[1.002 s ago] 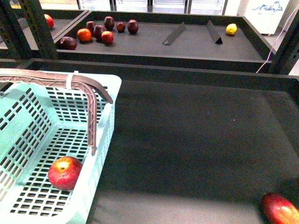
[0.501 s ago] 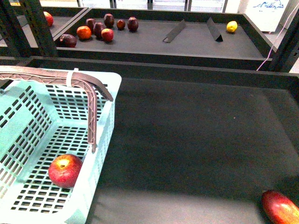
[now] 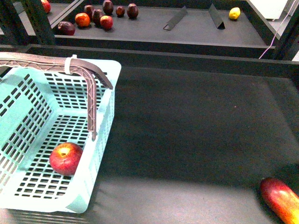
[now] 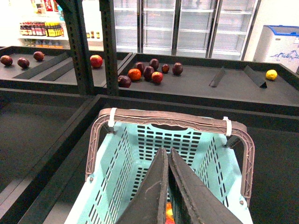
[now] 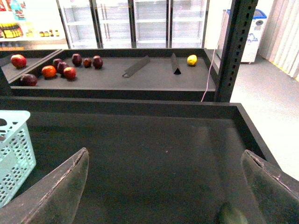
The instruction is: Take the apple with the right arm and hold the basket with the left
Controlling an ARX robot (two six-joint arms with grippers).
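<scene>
Now the apple [image 3: 66, 158] lies inside the basket [image 3: 103, 140], on its slotted floor close to the wall that faces the open shelf, with its yellowish stem patch turned up. The basket is a light-turquoise tub standing on the dark shelf surface [image 3: 187, 126], and one brown handle [image 3: 88, 88] hangs folded down over the wall just above the apple. Neither arm shows in the front view. From the left wrist, the left gripper [image 4: 168, 161] points down into the basket's mouth with its two dark fingers pressed together, nothing caught between them; a bit of red and orange shows through the gap between the fingers, below the tips in the view. From the right wrist, the right gripper [image 5: 166, 186] hangs over the bare shelf well away from the basket, its fingers spread wide apart and empty. An elongated red-and-yellow fruit [image 3: 281, 200] lies on the shelf far from the basket, at the opposite near corner. Beyond the basket, on the rear shelf, sits a cluster of dark red fruit [image 3: 96, 15] and a lone lemon [image 3: 234, 13].
</scene>
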